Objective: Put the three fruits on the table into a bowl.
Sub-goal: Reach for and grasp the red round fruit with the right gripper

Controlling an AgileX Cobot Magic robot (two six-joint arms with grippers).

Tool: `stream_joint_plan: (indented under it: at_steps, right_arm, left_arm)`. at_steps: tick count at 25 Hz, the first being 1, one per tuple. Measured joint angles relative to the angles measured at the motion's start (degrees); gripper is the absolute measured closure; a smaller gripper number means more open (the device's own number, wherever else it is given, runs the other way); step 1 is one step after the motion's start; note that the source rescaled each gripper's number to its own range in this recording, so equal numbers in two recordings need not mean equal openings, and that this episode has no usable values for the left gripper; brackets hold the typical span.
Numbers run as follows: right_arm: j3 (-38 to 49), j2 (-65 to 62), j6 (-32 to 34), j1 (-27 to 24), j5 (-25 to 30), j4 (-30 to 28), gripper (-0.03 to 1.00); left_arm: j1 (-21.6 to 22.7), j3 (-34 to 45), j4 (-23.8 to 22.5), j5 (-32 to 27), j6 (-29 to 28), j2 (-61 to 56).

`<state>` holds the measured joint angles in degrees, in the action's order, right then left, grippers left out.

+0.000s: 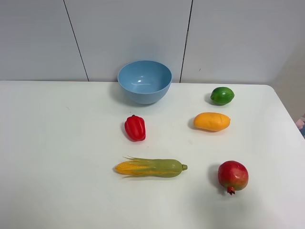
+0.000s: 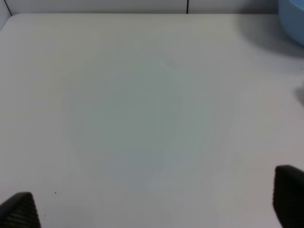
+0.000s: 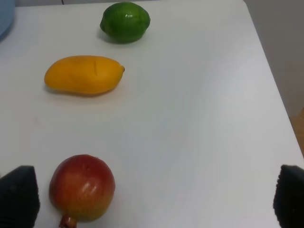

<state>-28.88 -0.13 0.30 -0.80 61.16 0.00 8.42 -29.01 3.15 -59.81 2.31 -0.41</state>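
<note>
On the tabletop (image 1: 57, 157), bowl (image 1: 144, 81) at the back; lime (image 1: 222, 95), mango (image 1: 212, 121), pomegranate (image 1: 233, 176) right; pepper (image 1: 135, 128) and corn (image 1: 150, 167) in the middle

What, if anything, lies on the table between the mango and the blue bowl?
Nothing visible does. Bare table separates the mango and the bowl. The red pepper and corn cob lie in front of the bowl, off that line, and the lime sits behind the mango.
</note>
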Motion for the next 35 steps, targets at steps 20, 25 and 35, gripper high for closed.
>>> stream_joint_plan:
  at_steps: [20, 25, 35]
  right_arm:
    - [-10.10, 18.26, 3.39, 0.00, 8.69, 3.00, -0.03]
    - [-12.67, 31.05, 4.66, 0.00, 8.69, 4.71, -0.03]
    - [-16.15, 54.98, 5.41, 0.31, 3.65, 11.25, -0.03]
  left_arm:
    - [0.00, 0.00, 0.00, 0.00, 0.00, 0.00]
    - [0.00, 0.00, 0.00, 0.00, 0.00, 0.00]
    - [0.00, 0.00, 0.00, 0.00, -0.02, 0.00]
